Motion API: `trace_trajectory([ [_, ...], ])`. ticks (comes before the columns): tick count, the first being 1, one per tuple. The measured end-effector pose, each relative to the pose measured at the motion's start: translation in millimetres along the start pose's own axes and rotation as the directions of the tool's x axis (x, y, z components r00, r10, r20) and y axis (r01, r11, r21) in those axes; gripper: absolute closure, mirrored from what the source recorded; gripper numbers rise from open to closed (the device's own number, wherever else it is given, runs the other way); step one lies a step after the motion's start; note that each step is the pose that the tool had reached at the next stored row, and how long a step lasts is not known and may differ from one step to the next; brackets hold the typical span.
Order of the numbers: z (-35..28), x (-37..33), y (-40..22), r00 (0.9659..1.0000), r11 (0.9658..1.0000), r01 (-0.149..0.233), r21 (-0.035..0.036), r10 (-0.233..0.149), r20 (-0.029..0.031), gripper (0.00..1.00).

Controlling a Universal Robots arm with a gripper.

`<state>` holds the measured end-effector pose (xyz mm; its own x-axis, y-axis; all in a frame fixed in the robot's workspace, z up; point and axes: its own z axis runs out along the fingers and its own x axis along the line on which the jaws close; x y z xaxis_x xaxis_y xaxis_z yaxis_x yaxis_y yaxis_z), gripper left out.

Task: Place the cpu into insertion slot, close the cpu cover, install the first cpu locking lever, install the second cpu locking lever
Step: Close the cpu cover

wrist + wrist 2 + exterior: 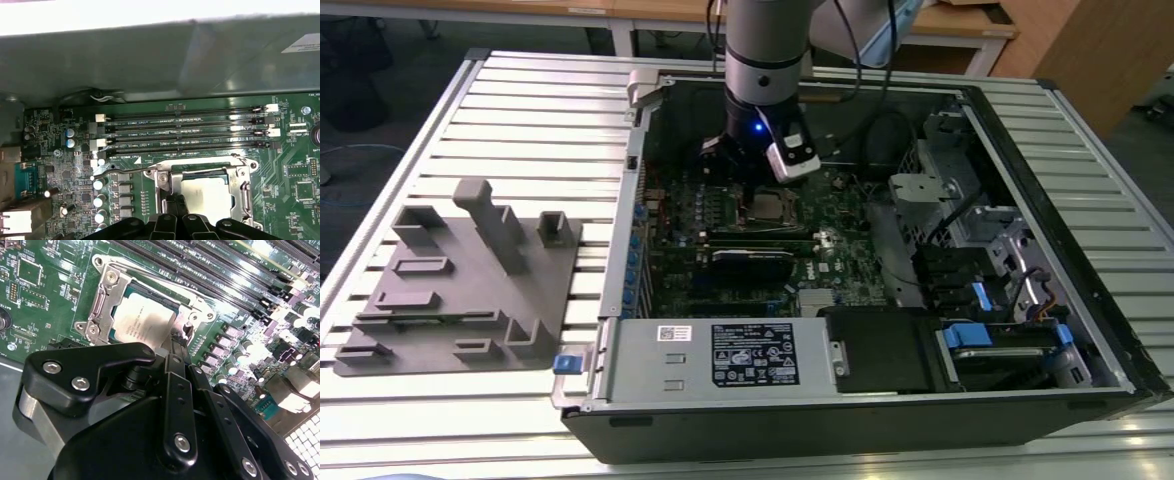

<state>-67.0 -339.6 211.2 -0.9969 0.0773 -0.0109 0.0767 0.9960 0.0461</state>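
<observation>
Gripper (178, 342) fingers are drawn together to a narrow tip, and I cannot tell whether anything thin is pinched between them. In both wrist views the tip points down at the rim of the insertion slot (205, 174), on the side toward the round capacitors.

The cpu (145, 322) lies flat in the slot, just beside the tip. The cpu cover (107, 295) looks folded down around it, framing its grey top. Being square, the chip has no long axis. The thing with a direction is a thin wire locking lever (122, 171), which runs along the slot's edge parallel to the memory slots. Whether it is latched I cannot tell.

In the exterior view the arm reaches down into the open computer case (1067, 150), which lies near the tabletop's (520, 110) front edge, and the slot sits toward the case's far wall.

As for writing, the chip's top carries lines of small print, white lettering runs beside the memory slots, and a white printed label (754, 352) sits on the box by the case's near wall.
</observation>
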Motion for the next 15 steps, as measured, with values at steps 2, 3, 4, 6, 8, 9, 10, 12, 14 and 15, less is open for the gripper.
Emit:
trace_trajectory([
  [2, 0.4, 1.3, -0.1, 1.0000, 1.0000, 0.000, 0.0001, 0.000, 0.0002, 0.89],
  [3, 0.8, 1.7, -0.1, 1.0000, 1.0000, 0.000, 0.0001, 0.000, 0.0003, 0.89],
  [4, 1.5, 1.9, -0.2, 1.0000, 1.0000, 0.000, 0.0000, 0.000, 0.0004, 0.89],
  [6, 3.3, 2.4, -0.3, 1.0000, 1.0000, 0.000, 0.0001, 0.000, 0.0006, 0.89],
  [8, 4.3, 2.6, -0.4, 1.0000, 1.0000, 0.000, 0.0001, 0.000, 0.0007, 0.89],
  [9, 4.3, 2.6, -0.4, 1.0000, 1.0000, 0.000, 0.0002, 0.000, 0.0006, 0.89],
  [10, 4.3, 2.6, -0.4, 1.0000, 1.0000, 0.000, 0.0003, 0.000, 0.0006, 0.89],
  [12, 4.3, 2.6, -0.4, 1.0000, 1.0000, 0.000, 0.0003, 0.000, 0.0007, 0.89],
  [14, 4.4, 2.6, -0.4, 1.0000, 1.0000, 0.000, 0.0002, 0.000, 0.0007, 0.89],
  [15, 4.4, 2.7, -0.4, 1.0000, 1.0000, 0.000, 0.0002, 0.000, 0.0007, 0.89],
])
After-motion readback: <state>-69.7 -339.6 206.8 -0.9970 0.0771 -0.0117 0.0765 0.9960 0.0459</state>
